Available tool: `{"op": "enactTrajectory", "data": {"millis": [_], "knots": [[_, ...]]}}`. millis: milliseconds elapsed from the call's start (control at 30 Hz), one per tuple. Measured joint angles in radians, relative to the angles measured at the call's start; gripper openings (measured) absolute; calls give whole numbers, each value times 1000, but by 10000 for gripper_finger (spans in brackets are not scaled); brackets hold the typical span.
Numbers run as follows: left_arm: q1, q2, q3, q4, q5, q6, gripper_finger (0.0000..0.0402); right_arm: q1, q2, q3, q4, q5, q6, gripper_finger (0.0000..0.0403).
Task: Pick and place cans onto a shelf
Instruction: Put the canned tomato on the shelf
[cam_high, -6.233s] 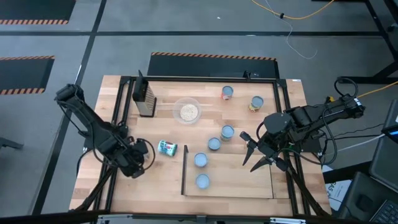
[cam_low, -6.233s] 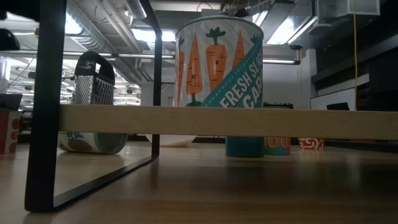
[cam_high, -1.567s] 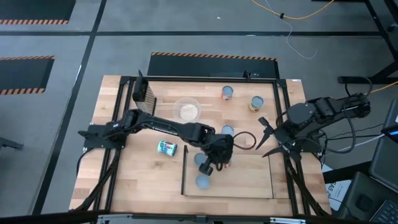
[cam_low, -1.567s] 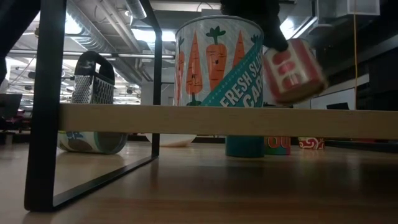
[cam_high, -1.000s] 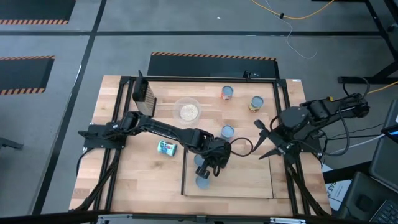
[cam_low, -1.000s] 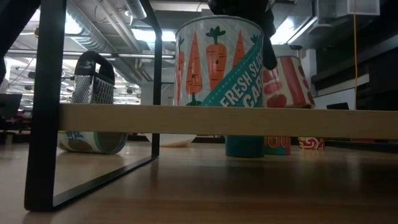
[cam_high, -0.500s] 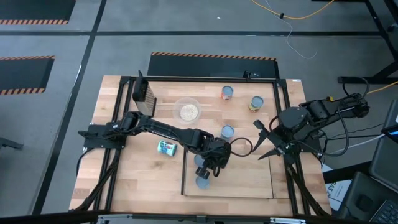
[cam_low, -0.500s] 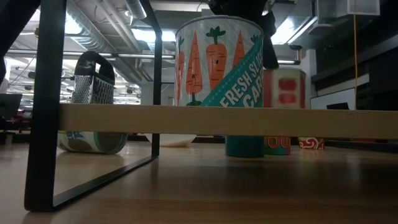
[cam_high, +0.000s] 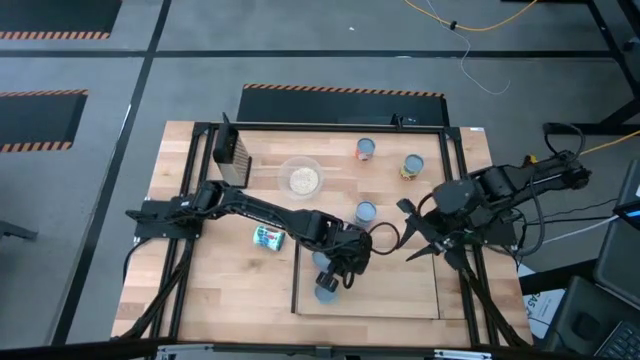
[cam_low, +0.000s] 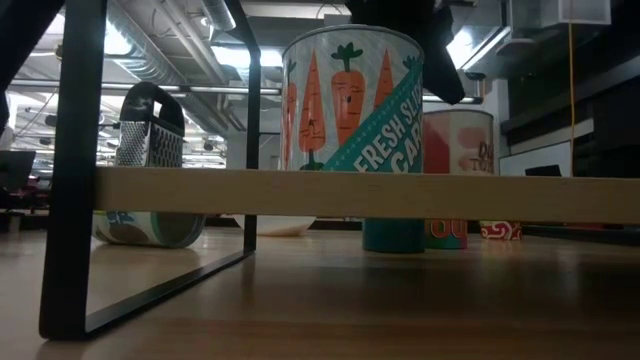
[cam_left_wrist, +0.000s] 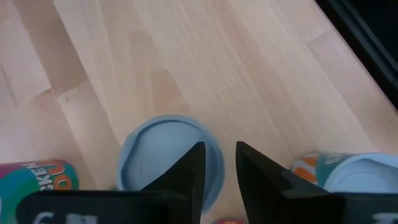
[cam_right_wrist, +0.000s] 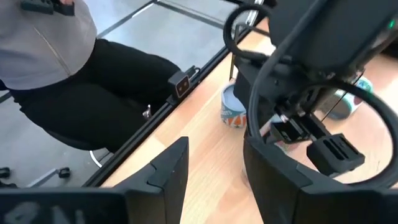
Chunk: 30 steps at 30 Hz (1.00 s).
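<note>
The shelf (cam_high: 395, 290) is a light-wood panel at the table's near middle; in the low view its board edge (cam_low: 350, 193) runs across the picture. My left gripper (cam_high: 345, 264) hovers over its left part, fingertips a little apart (cam_left_wrist: 219, 163), nothing between them. In the low view a red-and-white can (cam_low: 458, 145) and a carrot-label can (cam_low: 350, 105) stand upright on the shelf. In the high view another can (cam_high: 325, 290) stands on the shelf, and one (cam_high: 268, 238) lies on its side on the table. My right gripper (cam_high: 410, 232) is open at the shelf's far right corner. My left gripper has one dark finger (cam_low: 448, 75) slanting down from above to just over the red-and-white can's top rim (cam_low: 458, 113). I cannot tell whether it touches the rim. The can stands upright on the shelf on its own base.
Three cans (cam_high: 366, 149) (cam_high: 412, 165) (cam_high: 366, 211) stand on the table beyond the shelf. A clear bowl (cam_high: 300, 178) and a grater (cam_high: 232, 155) are at the far left. A person (cam_right_wrist: 56, 68) sits beyond the table's edge. The shelf's right half is bare.
The red-and-white can has gone from slightly tilted to upright on the shelf. My left gripper's finger, which stood along the can's left side, has swung up off it. My right gripper has moved a little toward the table's left.
</note>
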Motion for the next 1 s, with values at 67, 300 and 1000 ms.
{"op": "enactTrajectory", "data": {"millis": [67,300,1000], "knots": [[-6,-2,0,-2,-14,0,81,0,21,0,1,0,-1,158],[-22,-78,-2,-53,-79,0,81,-1,84,0,17,6,1,158],[-235,-470,-58,-443,-427,-321,81,4,372,1,151,83,-30,158]]}}
